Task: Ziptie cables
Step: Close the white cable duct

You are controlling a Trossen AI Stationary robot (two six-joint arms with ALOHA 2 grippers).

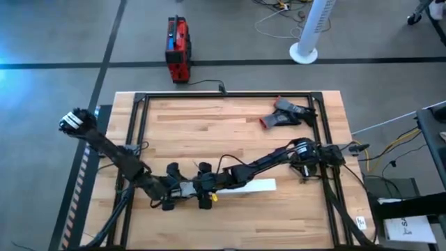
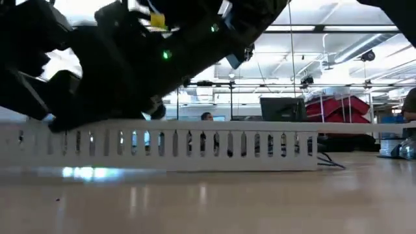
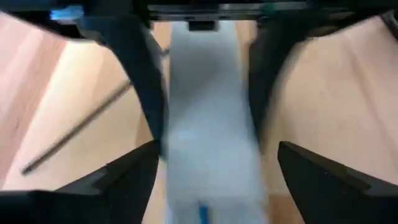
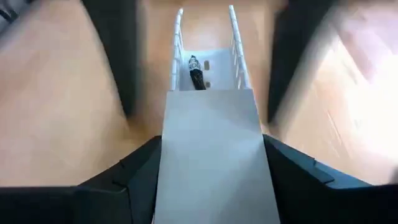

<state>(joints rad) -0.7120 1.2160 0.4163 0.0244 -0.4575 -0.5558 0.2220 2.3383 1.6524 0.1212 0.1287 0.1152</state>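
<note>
A long white slotted channel (image 1: 237,186) lies flat on the wooden table near its front edge; its slotted wall shows in the low view (image 2: 169,146). Both grippers meet over its left end. My left gripper (image 1: 180,188) straddles the channel (image 3: 208,124), its fingers clear of both sides. My right gripper (image 1: 205,187) is closed on the covered channel (image 4: 211,143), fingers against its walls. A small dark bundle (image 4: 196,74), perhaps the cables, lies inside the channel's open part. A thin dark straight strip, the ziptie (image 3: 74,134), lies on the table beside the left gripper. My left gripper has the white channel between its two fingers, one finger (image 3: 152,106) beside each long side wall (image 3: 171,118), near the channel's left end. The fingers come from above at a slant and lie across the channel. The channel rests on the table.
A pair of black and red gloves (image 1: 286,113) lies at the table's far right. A black metal frame (image 1: 139,125) runs round the tabletop. A red box (image 1: 178,49) and a white fan base (image 1: 304,52) stand on the floor beyond the far edge.
</note>
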